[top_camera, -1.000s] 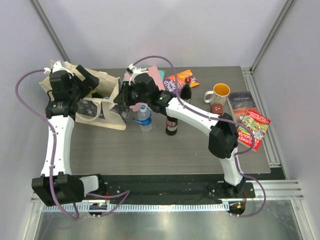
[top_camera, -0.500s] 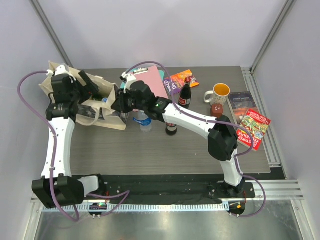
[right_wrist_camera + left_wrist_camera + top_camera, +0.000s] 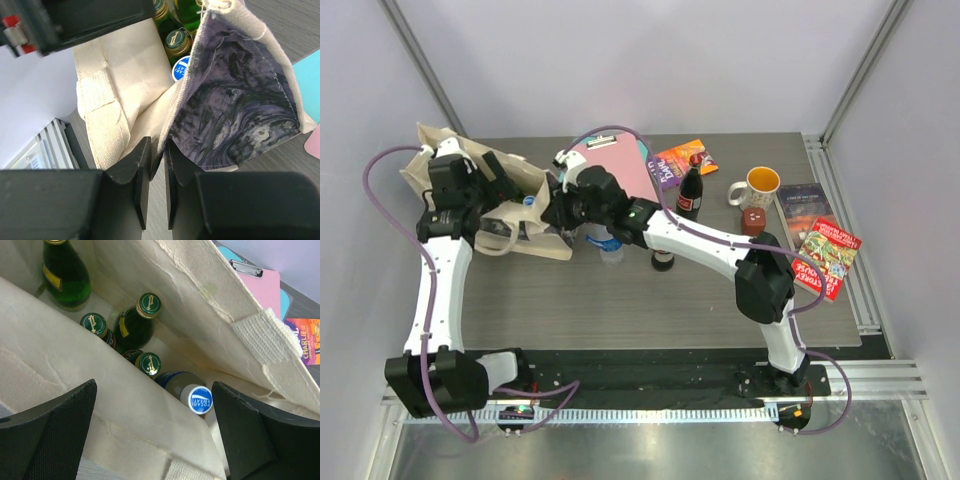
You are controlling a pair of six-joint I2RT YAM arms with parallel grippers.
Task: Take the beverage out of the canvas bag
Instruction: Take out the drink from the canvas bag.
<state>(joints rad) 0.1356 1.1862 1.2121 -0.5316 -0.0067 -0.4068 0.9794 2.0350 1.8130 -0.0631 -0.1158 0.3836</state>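
The blue-capped bottle (image 3: 200,398) stands among green bottles (image 3: 135,325) inside the limp canvas bag (image 3: 210,290) at the far left of the table (image 3: 720,310), its rim pinched by the right end effector (image 3: 157,145), the left end effector (image 3: 155,387) spread above; probably light and slick, best gripped at the neck

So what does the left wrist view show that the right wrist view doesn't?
Only the left wrist view: an orange book lying outside the bag. Only the right wrist view: the right claw pinching the bag's rim, and the dark print on its side. Both: the left claw above the bag, and the bag's inside with green-capped bottles and a blue cap, which the rim half hides in the right wrist view.
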